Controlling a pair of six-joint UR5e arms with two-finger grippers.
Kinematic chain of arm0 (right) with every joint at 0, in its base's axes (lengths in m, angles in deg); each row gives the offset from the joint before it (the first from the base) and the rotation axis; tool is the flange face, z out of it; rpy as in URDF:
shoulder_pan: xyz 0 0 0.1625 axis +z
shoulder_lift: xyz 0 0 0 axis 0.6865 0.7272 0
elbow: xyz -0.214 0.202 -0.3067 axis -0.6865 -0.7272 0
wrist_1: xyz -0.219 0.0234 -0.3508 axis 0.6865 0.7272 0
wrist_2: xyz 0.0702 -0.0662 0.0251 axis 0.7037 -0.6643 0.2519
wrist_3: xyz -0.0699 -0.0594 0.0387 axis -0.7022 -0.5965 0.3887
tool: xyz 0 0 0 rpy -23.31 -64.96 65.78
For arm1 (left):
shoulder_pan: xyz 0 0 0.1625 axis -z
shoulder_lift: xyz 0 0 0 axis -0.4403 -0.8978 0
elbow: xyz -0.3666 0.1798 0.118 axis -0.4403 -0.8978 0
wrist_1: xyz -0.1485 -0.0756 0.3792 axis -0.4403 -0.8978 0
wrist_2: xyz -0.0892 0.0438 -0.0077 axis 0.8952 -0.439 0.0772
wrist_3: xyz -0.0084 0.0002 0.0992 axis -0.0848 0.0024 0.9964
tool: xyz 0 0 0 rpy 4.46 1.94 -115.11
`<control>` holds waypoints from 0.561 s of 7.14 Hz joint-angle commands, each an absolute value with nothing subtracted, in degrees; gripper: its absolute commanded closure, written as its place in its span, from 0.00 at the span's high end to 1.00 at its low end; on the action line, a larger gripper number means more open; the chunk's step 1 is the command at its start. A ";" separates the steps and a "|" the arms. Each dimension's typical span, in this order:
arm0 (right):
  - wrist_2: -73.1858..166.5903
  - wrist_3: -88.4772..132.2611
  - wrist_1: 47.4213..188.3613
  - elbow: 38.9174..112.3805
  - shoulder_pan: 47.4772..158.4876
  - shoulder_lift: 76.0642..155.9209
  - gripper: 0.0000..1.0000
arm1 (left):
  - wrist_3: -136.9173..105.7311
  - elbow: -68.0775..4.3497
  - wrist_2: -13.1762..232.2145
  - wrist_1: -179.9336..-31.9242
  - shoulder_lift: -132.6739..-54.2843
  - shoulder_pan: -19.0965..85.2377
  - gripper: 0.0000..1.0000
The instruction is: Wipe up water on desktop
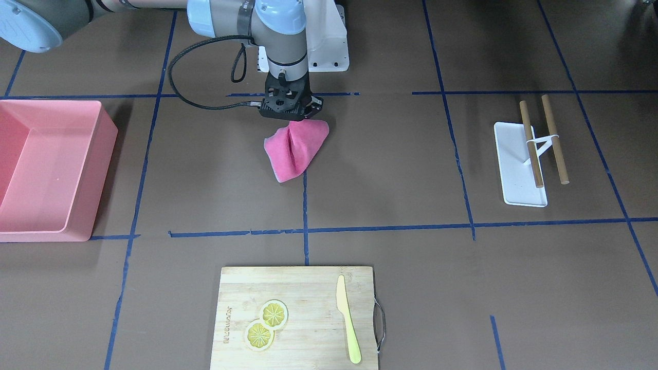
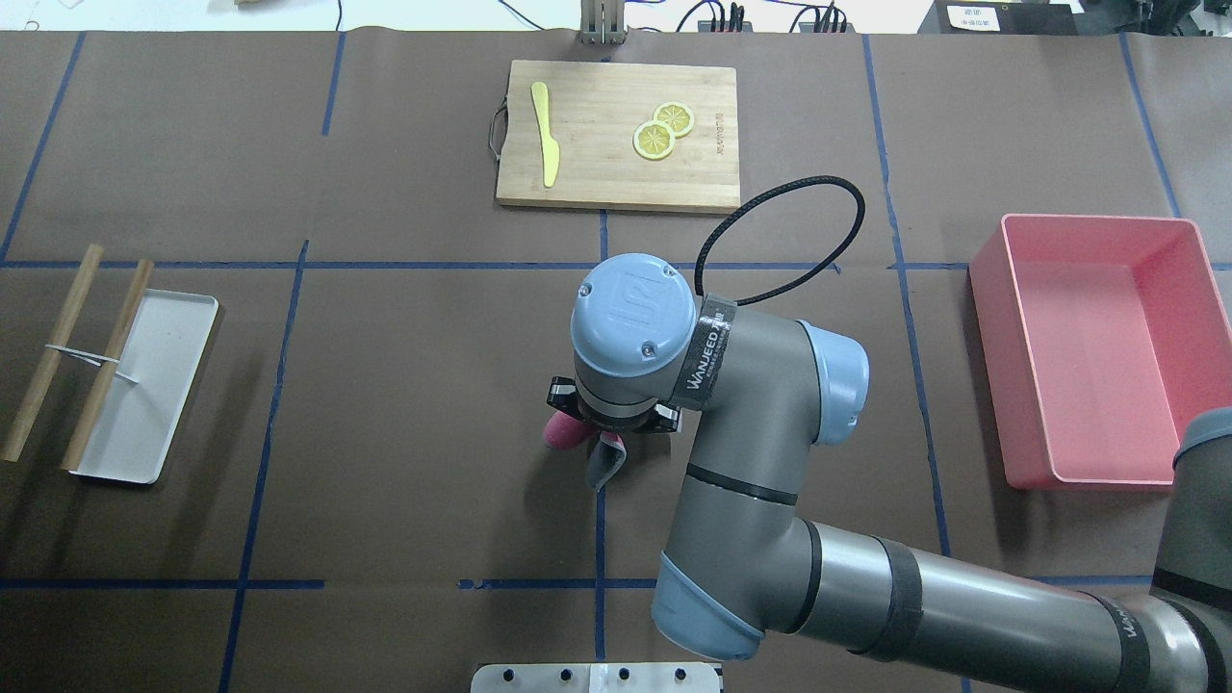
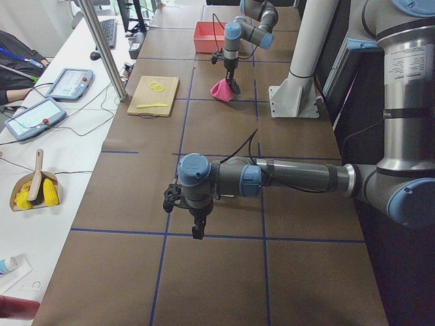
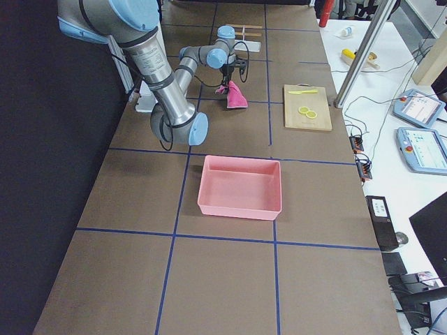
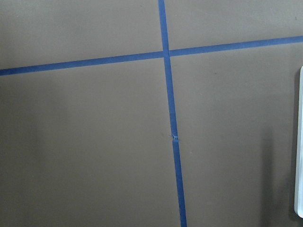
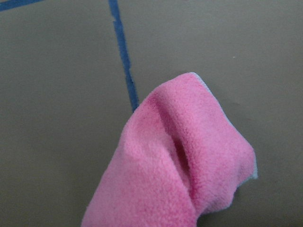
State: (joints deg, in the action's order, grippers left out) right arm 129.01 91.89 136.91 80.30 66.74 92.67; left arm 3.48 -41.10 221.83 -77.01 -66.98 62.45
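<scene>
The desktop (image 1: pixel 390 164) is matte brown with blue tape lines; no water shows on it. My right gripper (image 1: pixel 293 115) points down near the table's middle and is shut on a pink cloth (image 1: pixel 297 149). The cloth hangs from it and its lower part lies on the desktop beside a tape line. The right wrist view shows the cloth (image 6: pixel 180 165) close up. In the overhead view only a bit of the cloth (image 2: pixel 566 433) shows under the wrist. My left gripper (image 3: pixel 197 231) hovers over bare desktop far from the cloth; I cannot tell whether it is open.
A pink bin (image 1: pixel 103 169) stands on my right side. A wooden cutting board (image 1: pixel 308 288) with lemon slices (image 1: pixel 266 324) and a yellow knife (image 1: pixel 348 329) lies at the far edge. A white tray (image 1: pixel 514 154) with two wooden sticks (image 1: pixel 555 139) lies on my left side.
</scene>
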 commanded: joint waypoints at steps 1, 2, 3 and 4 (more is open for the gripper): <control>129.32 86.57 135.63 85.97 67.77 101.41 0.00 | 3.44 -40.65 221.84 -77.01 -66.94 62.38 1.00; 129.59 80.16 135.63 92.71 68.65 109.04 0.00 | 3.44 -40.74 221.84 -76.93 -66.68 62.47 1.00; 130.02 74.27 135.63 97.22 70.40 115.64 0.00 | 3.44 -40.83 221.84 -76.92 -66.42 62.47 1.00; 130.64 68.47 135.37 100.92 73.29 121.97 0.00 | 3.44 -40.83 221.84 -76.92 -66.41 62.38 1.00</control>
